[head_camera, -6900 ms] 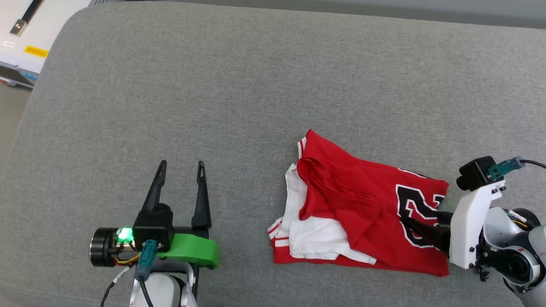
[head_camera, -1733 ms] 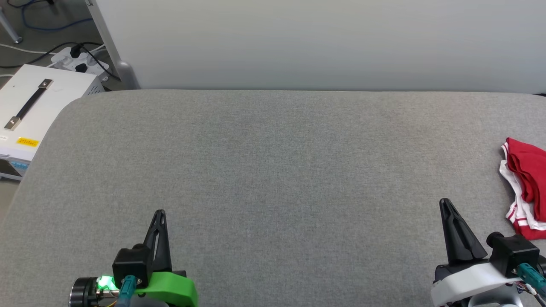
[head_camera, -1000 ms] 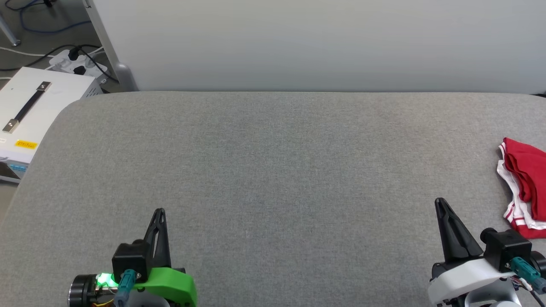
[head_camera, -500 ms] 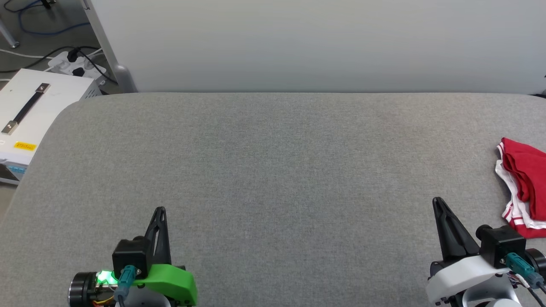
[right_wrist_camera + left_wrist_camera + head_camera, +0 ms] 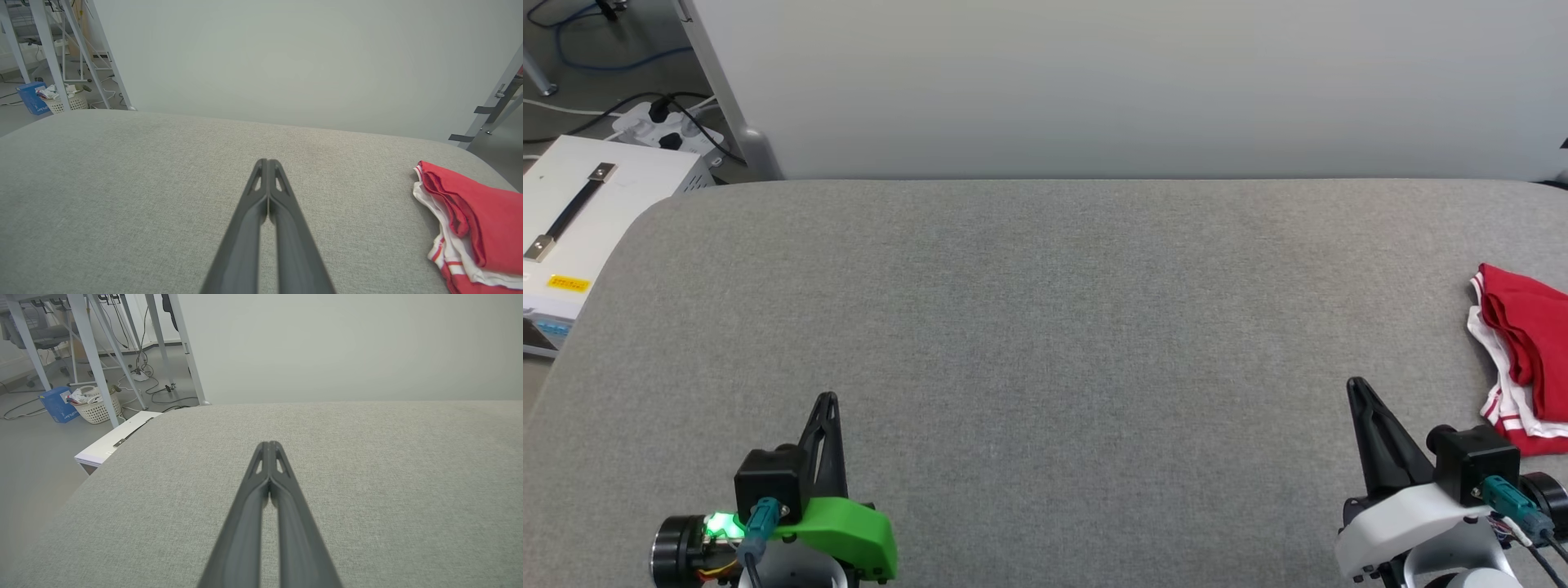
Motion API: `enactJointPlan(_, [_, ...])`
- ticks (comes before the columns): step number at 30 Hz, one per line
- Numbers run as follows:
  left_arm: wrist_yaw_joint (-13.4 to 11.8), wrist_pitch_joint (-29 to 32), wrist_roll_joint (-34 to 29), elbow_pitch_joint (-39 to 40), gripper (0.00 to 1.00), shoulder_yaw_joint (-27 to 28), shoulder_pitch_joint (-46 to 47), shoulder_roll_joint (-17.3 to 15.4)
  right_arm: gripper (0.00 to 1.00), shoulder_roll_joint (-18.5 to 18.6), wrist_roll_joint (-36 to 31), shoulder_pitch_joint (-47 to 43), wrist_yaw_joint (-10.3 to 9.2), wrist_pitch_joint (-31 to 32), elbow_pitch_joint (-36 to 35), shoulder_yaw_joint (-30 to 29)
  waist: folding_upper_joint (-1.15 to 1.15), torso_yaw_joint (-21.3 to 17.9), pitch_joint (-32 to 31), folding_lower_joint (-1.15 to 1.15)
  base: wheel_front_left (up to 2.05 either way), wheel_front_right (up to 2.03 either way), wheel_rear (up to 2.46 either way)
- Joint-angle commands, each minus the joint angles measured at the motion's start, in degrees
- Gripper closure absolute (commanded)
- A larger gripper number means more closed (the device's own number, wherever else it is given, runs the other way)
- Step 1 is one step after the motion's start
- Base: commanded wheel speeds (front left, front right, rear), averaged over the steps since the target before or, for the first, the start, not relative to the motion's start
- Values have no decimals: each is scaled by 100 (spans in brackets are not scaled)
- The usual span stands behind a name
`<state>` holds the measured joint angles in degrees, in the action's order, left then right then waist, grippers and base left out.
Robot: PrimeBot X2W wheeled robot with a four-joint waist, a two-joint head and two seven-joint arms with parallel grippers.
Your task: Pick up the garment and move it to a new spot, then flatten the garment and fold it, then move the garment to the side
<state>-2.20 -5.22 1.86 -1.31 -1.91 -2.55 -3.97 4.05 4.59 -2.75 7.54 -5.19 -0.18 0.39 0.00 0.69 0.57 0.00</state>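
The red jersey T-shirt (image 5: pixel 1525 351) lay bunched in a loose fold on the grey upholstered surface (image 5: pixel 1045 327). It sat at that surface's right end, and the edge of the head view cut off its right part. The right gripper (image 5: pixel 1354 384) stood near it on its left, apart from the cloth and holding nothing, its 2 dark fingers pressed into 1 blade. The left gripper (image 5: pixel 827 398) stood well apart from the shirt, low on the left, with its fingers likewise pressed together and empty. Both pointed toward the pale panel (image 5: pixel 1111 82) behind the surface.

The head view gave each gripper from above as a single dark spike. The wrist views made the closure plain: in each, the 2 fingers met at the tips, with a thin slit between them lower down.

The right wrist view brought the shirt closer. It had a red layer on top with a rolled fold along its left edge, white cloth beneath, and red-and-white striped trim at the lower edge. All of it rested near the surface's rounded right corner. Beyond that corner stood a grey metal strut (image 5: pixel 496 102).

The left wrist view looked along the grey fabric to the surface's left corner. Past the corner were a white case (image 5: pixel 110 442) with a dark handle, a white laundry basket (image 5: pixel 96 410), a blue box (image 5: pixel 59 409) and white frame legs (image 5: pixel 88 355). The head view added a white power strip (image 5: pixel 658 129) with black plugs, near the same case.
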Motion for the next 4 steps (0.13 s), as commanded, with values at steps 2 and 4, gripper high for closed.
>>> enactJointPlan(2, [48, 44, -70, 33, 100, 26, 123, 28, 100, -15, -100, 124, -4, 52, 7, -16, 0, -4, -3, 0, 0, 0, 0])
enactJointPlan(4, [56, 67, -76, 38, 100, 34, 130, 31, 100, -20, -117, 131, -4, 75, 7, -17, 0, -7, -6, 0, 0, 0, 0])
